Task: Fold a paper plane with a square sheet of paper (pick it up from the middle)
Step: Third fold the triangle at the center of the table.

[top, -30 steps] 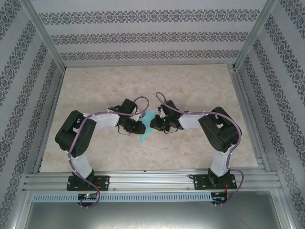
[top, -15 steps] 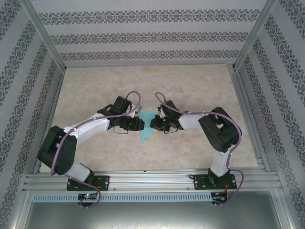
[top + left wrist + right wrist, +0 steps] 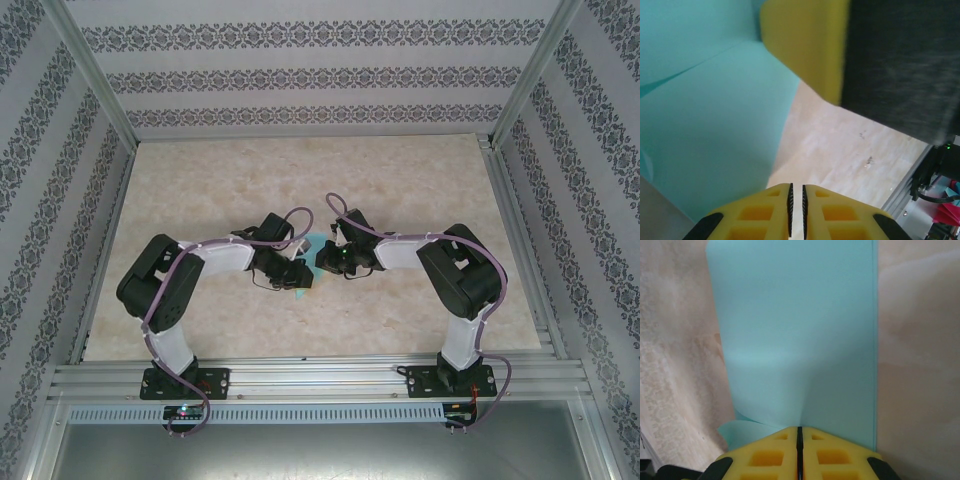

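While the right claw (image 3: 799,432) pinches the turquoise paper (image 3: 800,340), the left claw (image 3: 796,192) stands narrow.

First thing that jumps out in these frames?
The turquoise paper, pinched mid-table between the two arms. The right gripper is shut on its edge, the sheet bowing away from the yellow fingers. The left gripper sits nearly shut beside the paper.
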You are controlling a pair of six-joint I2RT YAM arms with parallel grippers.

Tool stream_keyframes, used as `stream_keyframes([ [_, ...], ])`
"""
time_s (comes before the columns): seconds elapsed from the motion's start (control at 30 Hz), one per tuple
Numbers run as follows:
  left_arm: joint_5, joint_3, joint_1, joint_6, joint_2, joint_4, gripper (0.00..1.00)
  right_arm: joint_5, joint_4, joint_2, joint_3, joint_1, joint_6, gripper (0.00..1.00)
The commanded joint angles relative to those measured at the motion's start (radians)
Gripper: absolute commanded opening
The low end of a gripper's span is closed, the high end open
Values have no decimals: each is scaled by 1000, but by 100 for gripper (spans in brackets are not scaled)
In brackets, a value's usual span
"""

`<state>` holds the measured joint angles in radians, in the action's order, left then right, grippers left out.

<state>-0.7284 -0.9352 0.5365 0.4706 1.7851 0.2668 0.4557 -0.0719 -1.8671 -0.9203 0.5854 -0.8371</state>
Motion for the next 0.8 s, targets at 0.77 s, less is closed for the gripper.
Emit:
stream_keyframes([
  [0.77, 105, 102, -12, -60, -48, 166, 12, -111, 175, -35, -14, -12, 56, 10],
])
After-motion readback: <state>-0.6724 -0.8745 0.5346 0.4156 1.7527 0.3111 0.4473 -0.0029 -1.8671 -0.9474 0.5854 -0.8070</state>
